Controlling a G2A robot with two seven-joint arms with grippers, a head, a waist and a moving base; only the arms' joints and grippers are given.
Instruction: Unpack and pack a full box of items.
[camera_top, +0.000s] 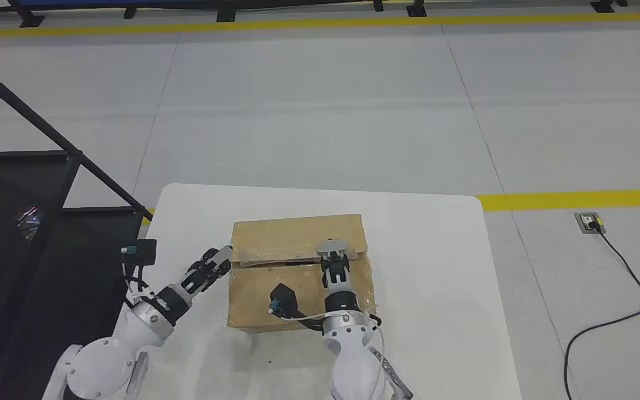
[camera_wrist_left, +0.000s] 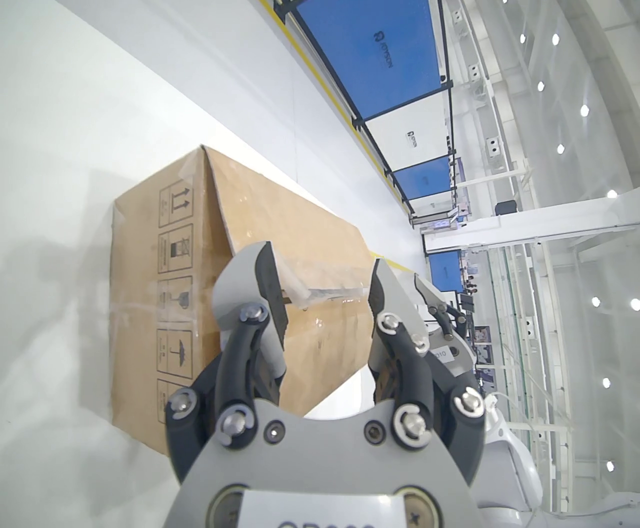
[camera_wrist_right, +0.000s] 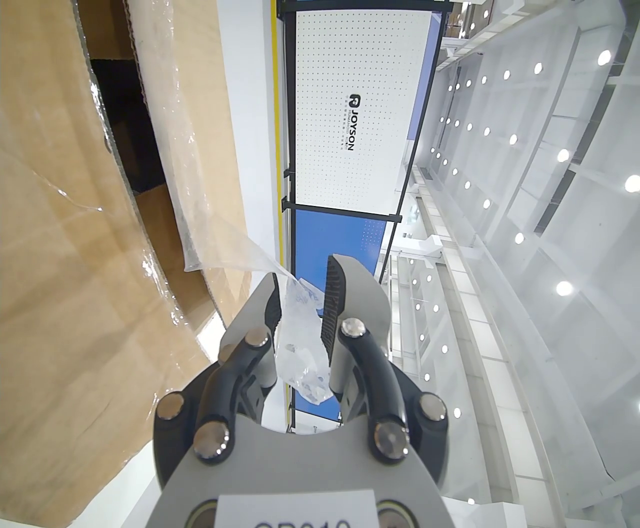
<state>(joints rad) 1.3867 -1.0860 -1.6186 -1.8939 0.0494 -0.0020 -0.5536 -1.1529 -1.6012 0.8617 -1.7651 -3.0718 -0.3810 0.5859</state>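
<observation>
A brown cardboard box (camera_top: 290, 240) lies in the middle of the white table. Its top flaps are parted by a narrow dark gap (camera_wrist_right: 125, 130). Clear tape (camera_wrist_right: 220, 250) peels off a flap edge and runs into my right gripper (camera_wrist_right: 302, 295), which is part open around the crumpled end. That gripper (camera_top: 335, 268) hovers over the box top near the seam. My left gripper (camera_top: 222, 258) is open and empty, just off the box's left end. In the left wrist view, the left gripper (camera_wrist_left: 322, 285) faces the box (camera_wrist_left: 280, 235), with loose tape along the seam beyond the fingertips.
The table (camera_top: 440, 300) has bare room to the right and in front of the box. A black framed screen (camera_top: 40, 200) stands off the table's left side. A cable and a floor socket (camera_top: 590, 222) lie on the floor to the right.
</observation>
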